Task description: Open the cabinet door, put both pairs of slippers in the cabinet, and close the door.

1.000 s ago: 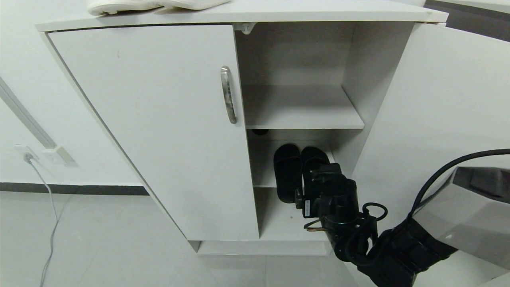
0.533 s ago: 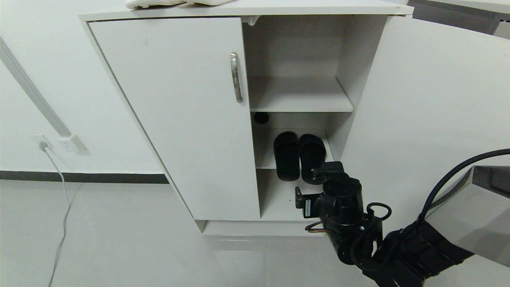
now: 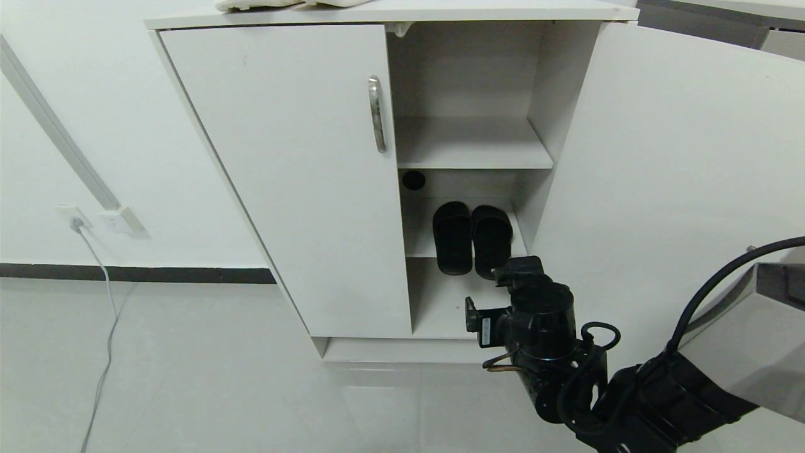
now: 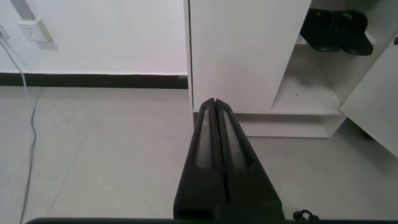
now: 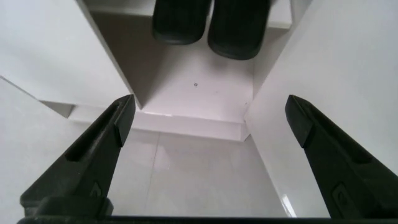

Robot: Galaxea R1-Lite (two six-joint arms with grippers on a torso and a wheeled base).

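A white cabinet (image 3: 283,176) stands with its left door shut and its right door (image 3: 660,176) swung wide. A pair of black slippers (image 3: 471,236) lies side by side on the middle shelf, toes inward; the same black slippers (image 5: 208,18) show in the right wrist view and, farther off, as black slippers (image 4: 336,31) in the left wrist view. A pair of white slippers (image 3: 251,4) lies on the cabinet top. My right gripper (image 3: 517,272) hangs open just in front of the shelf, empty, apart from the black pair; seen close, the right gripper (image 5: 208,143) faces the bottom compartment. My left gripper (image 4: 214,118) is shut, over the floor.
The upper shelf (image 3: 471,145) and bottom shelf (image 3: 440,302) are bare. A metal handle (image 3: 376,113) sits on the shut door. A wall socket (image 3: 75,220) with a cable (image 3: 104,327) trailing on the tiled floor lies to the left.
The head view has pulled back from the cabinet. My right gripper, earlier overlapping the right black slipper, now sits below and in front of the pair, which stays on the shelf.
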